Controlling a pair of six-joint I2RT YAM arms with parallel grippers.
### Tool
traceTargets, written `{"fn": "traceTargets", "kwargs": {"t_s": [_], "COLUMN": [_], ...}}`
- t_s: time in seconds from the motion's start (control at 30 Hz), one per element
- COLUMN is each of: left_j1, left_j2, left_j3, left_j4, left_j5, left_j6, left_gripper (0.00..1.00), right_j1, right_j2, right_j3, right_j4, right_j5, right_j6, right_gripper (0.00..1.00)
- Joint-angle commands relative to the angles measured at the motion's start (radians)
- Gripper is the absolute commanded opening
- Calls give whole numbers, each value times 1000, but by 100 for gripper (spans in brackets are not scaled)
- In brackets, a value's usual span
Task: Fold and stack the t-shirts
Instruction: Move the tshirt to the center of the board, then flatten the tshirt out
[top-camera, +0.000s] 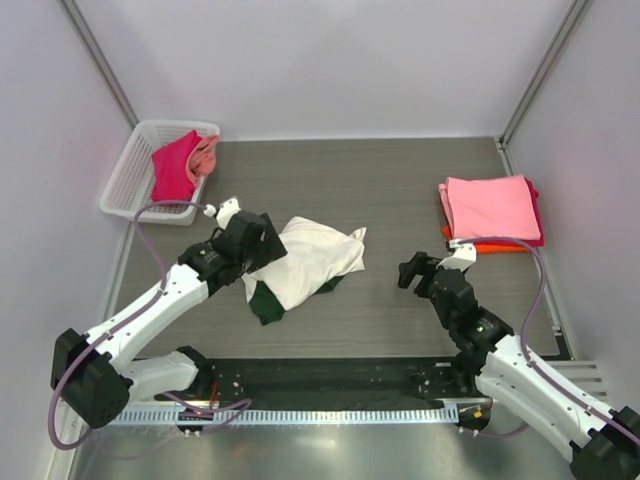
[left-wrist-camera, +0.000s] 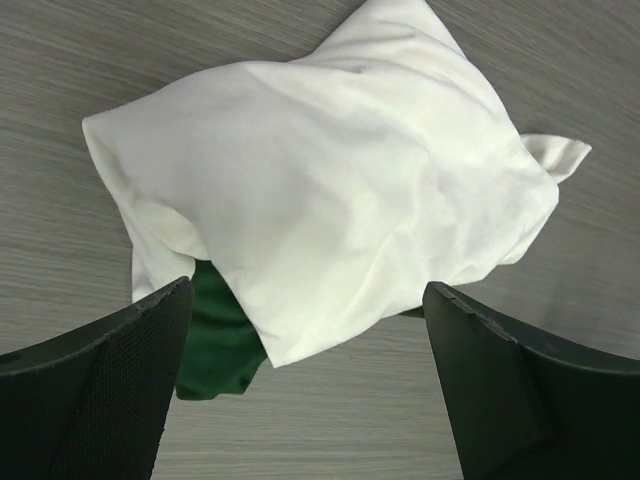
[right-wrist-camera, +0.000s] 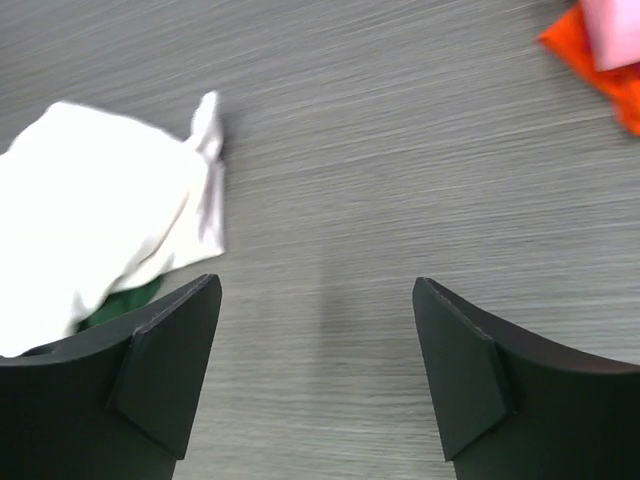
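Cream tee (top-camera: 312, 258): crumpled on the middle of the bench (top-camera: 400, 190); long axis near-left to far-right, green cloth peeking out from under it (top-camera: 265, 303) at the near-left end.
Left jaws: wide, empty, over the tee's left edge.
Right jaws: wide, empty, over bench right of the tee.
Stack (top-camera: 492, 208): far right, pink on top.
Basket (top-camera: 125, 180): far left, holds magenta tee (top-camera: 172, 170).

The cream t-shirt (left-wrist-camera: 330, 190) is lying as soft, matt cloth — the table (left-wrist-camera: 100, 50) is showing streaky grey woodgrain.
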Motion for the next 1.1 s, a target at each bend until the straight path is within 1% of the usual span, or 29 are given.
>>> {"fn": "traceTargets", "kwargs": {"t_s": [0.0,0.07,0.1,0.13,0.2,0.23,0.27,0.33,0.37,0.4,0.57,0.63,0.67,0.73,0.9,0.97,1.03,1.07], "left_j1": [-43,-71,-71,-71,-71,-73,-74,-80,-82,-83,-83,-83,-83,-83,-82,-83,-83,-82], "left_j2": [-35,-31,-29,-26,-23,-23,-23,-14,-14,-14,-55,-84,-96,-127,-178,-198,-210,-215], "left_j3": [42,54,57,59,54,45,42,33,31,30,17,13,11,10,16,17,20,20], "left_j4": [16,-14,-24,-40,-47,-46,-46,-44,-46,-47,-51,-54,-54,-64,-99,-112,-129,-133], "left_j5": [-49,-81,-91,-92,-92,-82,-80,-83,-87,-92,-88,-86,-89,-94,-107,-111,-117,-120], "left_j6": [102,121,133,138,149,152,153,156,158,160,163,166,167,169,175,178,186,187], "left_gripper": [96,95,95,94,92,91,90,89,89,89,89,89,89,89,89,89,89,89], "right_j1": [0,0,-1,0,0,2,2,8,12,16,55,69,84,106,206,212,212,212], "right_j2": [2,47,80,151,242,280,363,441,503,537,663,728,753,837,982,1040,1077,1100], "right_j3": [-20,-26,-19,9,42,67,78,102,110,121,175,185,188,216,296,322,357,375], "right_j4": [134,187,211,215,218,227,239,287,296,311,354,391,411,454,468,494,503,497], "right_j5": [-196,-300,-375,-412,-464,-530,-558,-619,-619,-624,-577,-566,-561,-538,-388,-368,-342,-333], "right_j6": [-60,-55,-38,-7,30,69,96,139,192,209,310,390,424,499,597,628,630,613], "right_gripper": [82,76,73,70,58,57,57,55,55,56,57,56,55,48,47,45,40,34]}}
